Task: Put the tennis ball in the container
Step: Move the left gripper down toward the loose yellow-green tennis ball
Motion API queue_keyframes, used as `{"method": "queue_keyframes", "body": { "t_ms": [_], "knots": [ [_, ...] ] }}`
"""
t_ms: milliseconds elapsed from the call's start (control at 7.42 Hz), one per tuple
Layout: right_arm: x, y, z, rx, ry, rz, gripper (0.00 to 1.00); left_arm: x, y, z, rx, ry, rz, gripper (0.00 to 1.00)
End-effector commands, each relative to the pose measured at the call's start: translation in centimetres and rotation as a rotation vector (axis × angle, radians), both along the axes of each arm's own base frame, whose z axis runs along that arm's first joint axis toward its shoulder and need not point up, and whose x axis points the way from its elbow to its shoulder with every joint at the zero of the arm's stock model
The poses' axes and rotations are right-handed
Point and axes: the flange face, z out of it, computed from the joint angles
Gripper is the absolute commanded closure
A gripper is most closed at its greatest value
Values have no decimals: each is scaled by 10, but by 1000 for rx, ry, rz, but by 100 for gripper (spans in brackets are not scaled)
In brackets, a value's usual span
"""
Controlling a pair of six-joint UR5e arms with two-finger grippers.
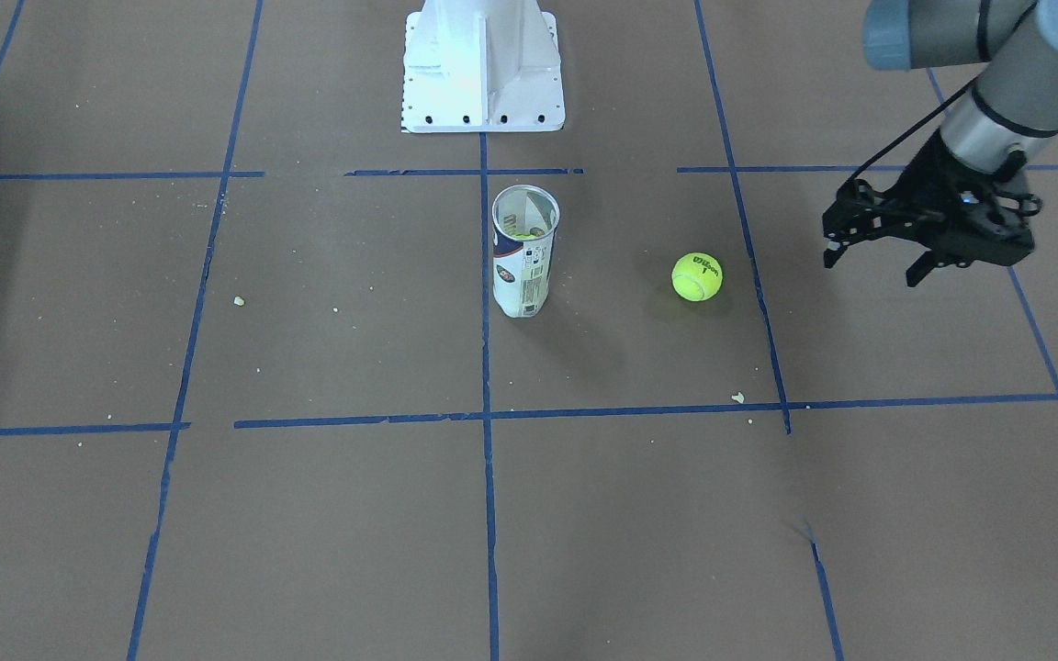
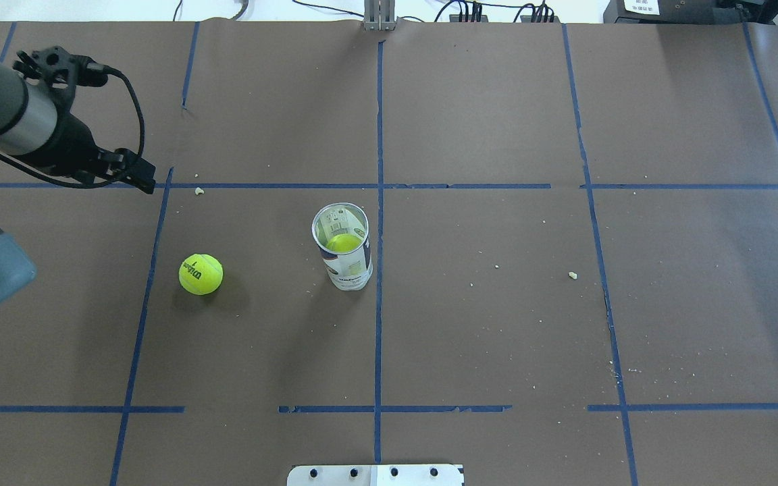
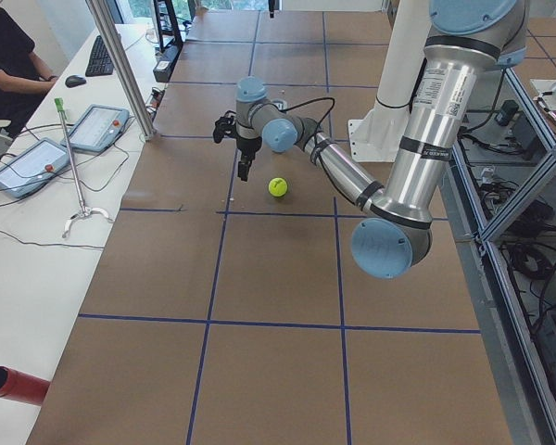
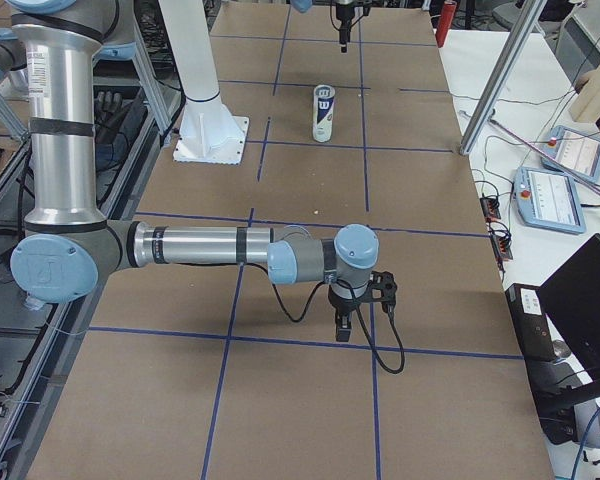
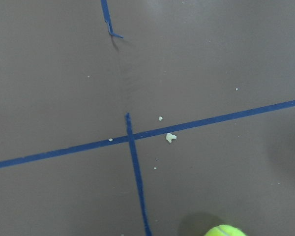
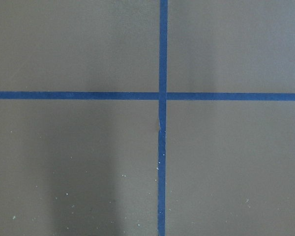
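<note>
The tennis ball lies loose on the brown table, Wilson print facing up. The container stands upright with its top open, about a can's height from the ball, and another yellow ball sits at its bottom. My left gripper hovers open and empty above the table, off to the ball's outer side and a little past it. The left wrist view catches only the ball's top at the bottom edge. My right gripper shows only in the exterior right view, far from both; it is empty, but I cannot tell whether it is open or closed.
The white pedestal stands at the table's robot-side edge, behind the can. Blue tape lines and small crumbs mark the brown paper. Beyond the far edge, a desk holds tablets, and a red tube lies near it.
</note>
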Motion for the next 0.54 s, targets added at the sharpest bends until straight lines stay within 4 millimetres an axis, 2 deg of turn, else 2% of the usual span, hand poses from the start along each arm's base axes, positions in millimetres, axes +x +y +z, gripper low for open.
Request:
{"method": "queue_keyframes", "body": {
  "t_ms": [0, 135, 404],
  "knots": [
    [0, 0, 0, 0, 0, 0, 0, 54, 19, 12, -101, -34, -52, 0],
    [-1, -1, -1, 2, 0, -2, 0, 82, 33, 23, -153, -33, -54, 0],
    [0, 0, 0, 0, 0, 0, 0, 119, 50, 32, -174, -34, -91, 0]
  ]
}}
